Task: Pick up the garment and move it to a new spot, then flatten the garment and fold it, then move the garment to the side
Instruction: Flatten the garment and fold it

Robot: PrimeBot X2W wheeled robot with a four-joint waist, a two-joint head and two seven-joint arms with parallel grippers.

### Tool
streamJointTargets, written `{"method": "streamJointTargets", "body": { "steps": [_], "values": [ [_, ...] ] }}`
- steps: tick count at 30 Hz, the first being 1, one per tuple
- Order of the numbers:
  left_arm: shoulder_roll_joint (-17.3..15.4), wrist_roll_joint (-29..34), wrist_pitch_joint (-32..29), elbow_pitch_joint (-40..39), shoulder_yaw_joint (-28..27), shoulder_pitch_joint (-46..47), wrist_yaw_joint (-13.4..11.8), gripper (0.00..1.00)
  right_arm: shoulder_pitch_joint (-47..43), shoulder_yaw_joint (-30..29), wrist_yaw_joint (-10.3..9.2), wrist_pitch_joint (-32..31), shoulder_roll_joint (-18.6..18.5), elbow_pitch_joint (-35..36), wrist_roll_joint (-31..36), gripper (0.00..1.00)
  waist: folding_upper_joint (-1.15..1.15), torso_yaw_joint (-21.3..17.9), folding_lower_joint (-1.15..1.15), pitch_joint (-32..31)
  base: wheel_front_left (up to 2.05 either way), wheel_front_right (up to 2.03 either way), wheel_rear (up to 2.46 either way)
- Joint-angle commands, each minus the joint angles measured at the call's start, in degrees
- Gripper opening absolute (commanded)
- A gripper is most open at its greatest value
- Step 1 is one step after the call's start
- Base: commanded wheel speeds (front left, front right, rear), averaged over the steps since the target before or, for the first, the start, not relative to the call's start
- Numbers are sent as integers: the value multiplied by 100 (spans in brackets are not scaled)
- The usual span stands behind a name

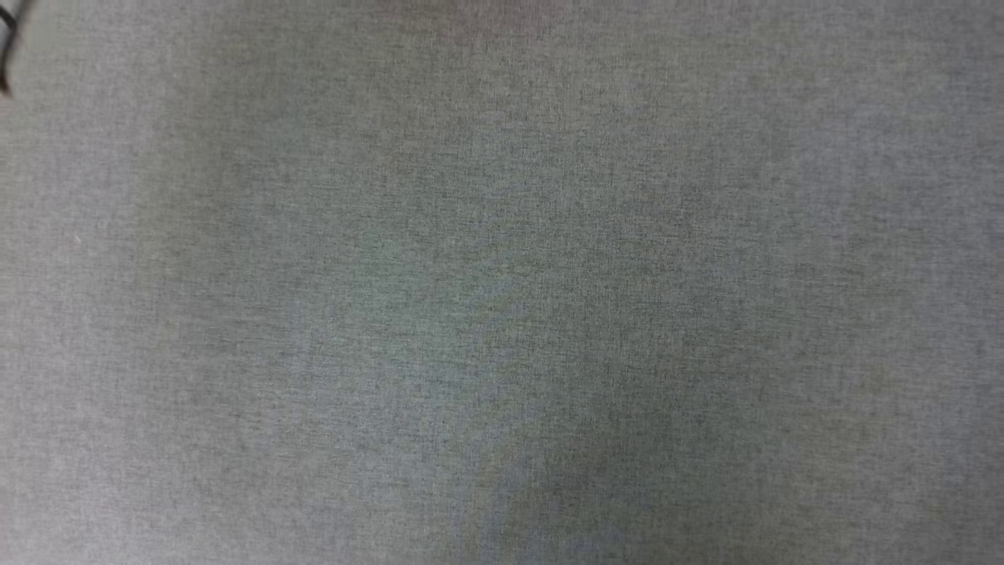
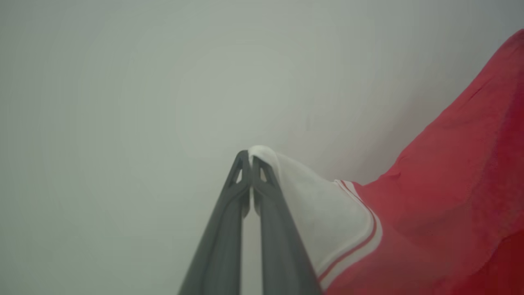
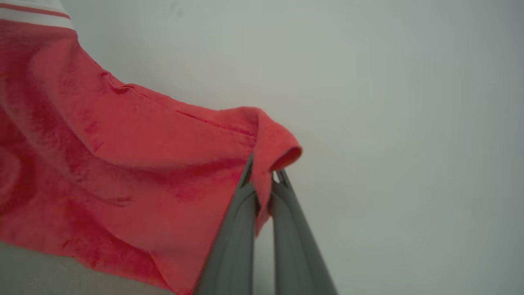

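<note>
Jersey (image 3: 123, 164) hangs between both grippers: left gripper (image 2: 250, 157) clamps the white sleeve (image 2: 327, 205) tip, cloth trailing toward four o'clock; right gripper (image 3: 262, 176) clamps a red edge, cloth spreading toward nine o'clock. Shallow pinches (sleeve especially) may slip under tension.

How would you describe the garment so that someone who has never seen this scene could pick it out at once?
Start from the plain grey backdrop in both wrist views. Against it, dark fingers pinch the garment: the left gripper its white sleeve, the right gripper a red edge. It is red where all around is grey, with red-and-white striped trim at the sleeve.
</note>
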State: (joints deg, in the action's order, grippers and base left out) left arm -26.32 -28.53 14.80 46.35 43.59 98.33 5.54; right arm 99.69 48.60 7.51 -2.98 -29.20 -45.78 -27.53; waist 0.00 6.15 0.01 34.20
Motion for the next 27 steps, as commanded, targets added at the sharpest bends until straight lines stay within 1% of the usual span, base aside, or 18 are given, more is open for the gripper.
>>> {"method": "streamJointTargets", "body": {
  "steps": [1, 3, 5, 8, 12, 14, 20, 23, 27],
  "values": [
    [37, -54, 30, -6, 16, -306, 21, 0, -274, 84, -4, 98, -29, -38, -112, 0, 0, -7, -1, -79, 0, 0, 0],
    [59, -92, 41, -63, 68, -736, 53, 0, -634, 204, -4, 221, -4, -51, -238, 0, 0, -23, -1, -174, 0, 0, 0],
    [-15, -21, 47, -244, 123, -1119, 70, 0, -1004, 286, -4, 357, 9, -14, -400, 0, 0, -43, -1, -262, 0, 0, 0],
    [-39, -87, 47, -599, 54, -1929, 30, 0, -1601, 412, -4, 533, -34, 87, -518, 0, 0, -33, -1, -413, 0, 0, 0],
    [-157, -90, 44, -1101, -46, -2947, -69, 0, -2397, 629, -4, 648, -140, 286, -660, 0, 0, -35, -1, -650, 0, 0, 0],
    [-199, -50, 44, -1334, -58, -3484, -159, 0, -2785, 703, -4, 699, -233, 417, -753, 0, 0, -24, -1, -805, 0, 0, 0],
    [-375, -225, 39, -1973, -54, -5129, -393, 0, -3874, 981, -4, 791, -591, 773, -1102, 0, 0, -40, -1, -1356, 0, 0, 0],
    [-569, -297, 39, -2212, -12, -5819, -489, 0, -4341, 1066, -4, 766, -783, 928, -1238, 0, 0, -68, -1, -1633, 0, 0, 0],
    [-834, -401, -62, -2489, 190, -6705, -572, 0, -4993, 1130, -3, 685, -994, 1143, -1425, 0, 0, -62, -1, -2017, 0, 0, 0]
  ]
}}
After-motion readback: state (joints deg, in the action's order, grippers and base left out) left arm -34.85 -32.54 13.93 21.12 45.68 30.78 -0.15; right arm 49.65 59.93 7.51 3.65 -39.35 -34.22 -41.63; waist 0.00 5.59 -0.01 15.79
